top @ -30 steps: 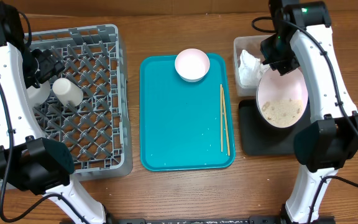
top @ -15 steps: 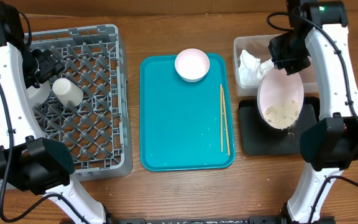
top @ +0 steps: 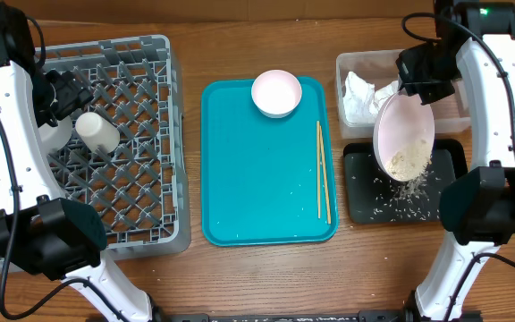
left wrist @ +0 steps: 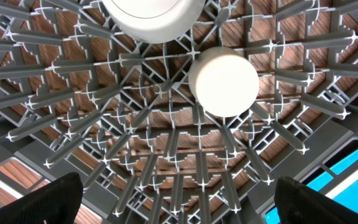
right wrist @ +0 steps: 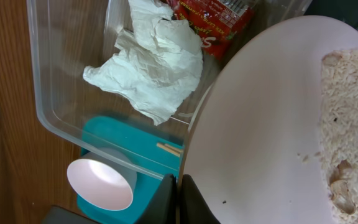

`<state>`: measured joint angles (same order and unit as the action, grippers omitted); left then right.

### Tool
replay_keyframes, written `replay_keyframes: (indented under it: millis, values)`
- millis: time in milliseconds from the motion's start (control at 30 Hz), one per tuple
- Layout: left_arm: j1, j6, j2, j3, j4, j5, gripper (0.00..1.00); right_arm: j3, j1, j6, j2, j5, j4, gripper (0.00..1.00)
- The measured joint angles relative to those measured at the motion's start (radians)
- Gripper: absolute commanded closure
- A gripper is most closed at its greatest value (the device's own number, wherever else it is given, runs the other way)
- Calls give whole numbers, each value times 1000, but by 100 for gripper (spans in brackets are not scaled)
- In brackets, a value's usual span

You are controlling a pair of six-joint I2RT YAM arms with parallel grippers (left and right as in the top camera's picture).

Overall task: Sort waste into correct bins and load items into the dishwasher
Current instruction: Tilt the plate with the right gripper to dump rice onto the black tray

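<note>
My right gripper (right wrist: 179, 194) is shut on the rim of the pale pink plate (top: 404, 134), which tilts steeply over the black tray (top: 358, 204). Rice scraps (right wrist: 353, 124) cling to the plate's lower part, and loose grains (top: 402, 197) lie scattered on the black tray. The clear tub (top: 459, 114) behind holds the crumpled napkin (right wrist: 154, 68) and the red wrapper (right wrist: 219, 18). Over the grey dish rack (top: 137, 192) my left gripper (left wrist: 179, 200) hangs open and empty, above the small white cup (left wrist: 223, 81). A pink bowl (top: 276, 93) and the chopsticks (top: 323, 170) lie on the teal tray (top: 257, 201).
A second white round dish (left wrist: 151, 15) sits in the rack beside the cup, partly under my left arm. The teal tray lies between the rack and the two bins. Bare wooden table runs along the front edge.
The right gripper has tipped the plate steeper, and rice has spilled from it onto the black tray. The left arm has not moved.
</note>
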<state>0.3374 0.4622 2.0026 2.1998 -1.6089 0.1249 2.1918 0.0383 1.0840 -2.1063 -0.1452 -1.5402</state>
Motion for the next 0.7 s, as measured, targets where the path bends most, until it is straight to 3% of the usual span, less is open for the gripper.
replay_keyframes:
  millis: [700]
  values:
    - [0,0,0,0,0,0,0,0,100,-100,0,-234,26,96]
